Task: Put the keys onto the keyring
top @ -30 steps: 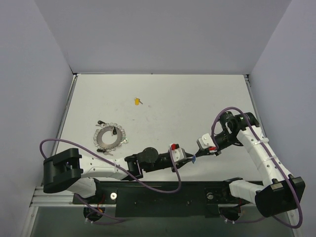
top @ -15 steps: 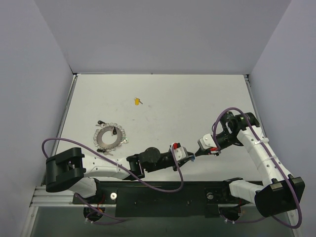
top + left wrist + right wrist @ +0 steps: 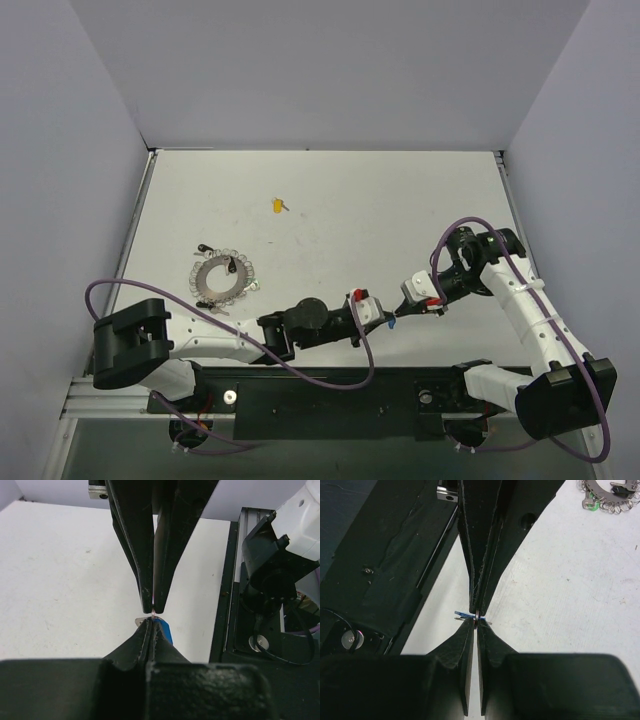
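Table (image 3: 400, 200): matt white, faintly scuffed on my feed.
Keyring (image 3: 221, 277): dull silvery metal.
Blue key (image 3: 164, 630): glossy plastic head, metal blade.
Left gripper (image 3: 151, 624): grainy matt black plastic.

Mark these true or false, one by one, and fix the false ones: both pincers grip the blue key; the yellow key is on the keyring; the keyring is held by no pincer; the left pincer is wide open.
1. Both pincers grip the blue key. True: the left pincer and the right pincer meet tip to tip on it.
2. The yellow key is on the keyring. False: it lies alone on the table, apart from the ring.
3. No pincer holds the keyring. True.
4. The left pincer is wide open. False: it is shut on the blue key.
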`<action>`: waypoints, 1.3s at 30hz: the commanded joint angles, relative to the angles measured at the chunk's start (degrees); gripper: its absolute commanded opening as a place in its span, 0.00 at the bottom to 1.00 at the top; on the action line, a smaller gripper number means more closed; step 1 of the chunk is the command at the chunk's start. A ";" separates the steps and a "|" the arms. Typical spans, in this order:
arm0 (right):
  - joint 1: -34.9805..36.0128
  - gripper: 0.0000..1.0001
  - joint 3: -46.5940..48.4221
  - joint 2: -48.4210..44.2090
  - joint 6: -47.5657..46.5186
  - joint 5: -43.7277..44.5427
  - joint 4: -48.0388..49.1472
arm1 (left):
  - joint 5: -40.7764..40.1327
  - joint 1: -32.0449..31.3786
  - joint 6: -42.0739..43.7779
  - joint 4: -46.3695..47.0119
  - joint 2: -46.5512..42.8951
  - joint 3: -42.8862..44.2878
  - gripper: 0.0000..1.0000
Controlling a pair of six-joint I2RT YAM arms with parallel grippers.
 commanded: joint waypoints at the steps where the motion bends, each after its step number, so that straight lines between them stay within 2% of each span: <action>1: -0.27 0.07 -0.93 -0.30 0.01 -2.15 -14.55 | -1.95 0.31 -5.94 -5.94 -1.94 5.00 0.00; 4: -0.27 0.17 -0.76 -0.21 1.16 -1.97 -13.85 | -1.43 1.45 -9.63 -16.82 -1.59 9.91 0.00; 6: -0.27 0.22 -0.76 -0.12 1.51 -1.71 -13.59 | -0.55 1.81 -10.08 -20.70 -1.42 11.86 0.00; 14: -0.36 0.20 -0.32 0.32 3.97 -1.01 -12.53 | -1.07 2.42 -8.94 -29.68 -0.98 16.60 0.00; 23: -0.27 0.17 -0.58 0.58 6.52 -1.89 -10.60 | -0.81 2.42 -7.62 -33.38 -0.45 19.42 0.00; 39: -0.45 0.21 -1.63 0.93 13.11 -3.38 -4.71 | 1.12 2.42 -8.85 -31.98 0.52 20.30 0.00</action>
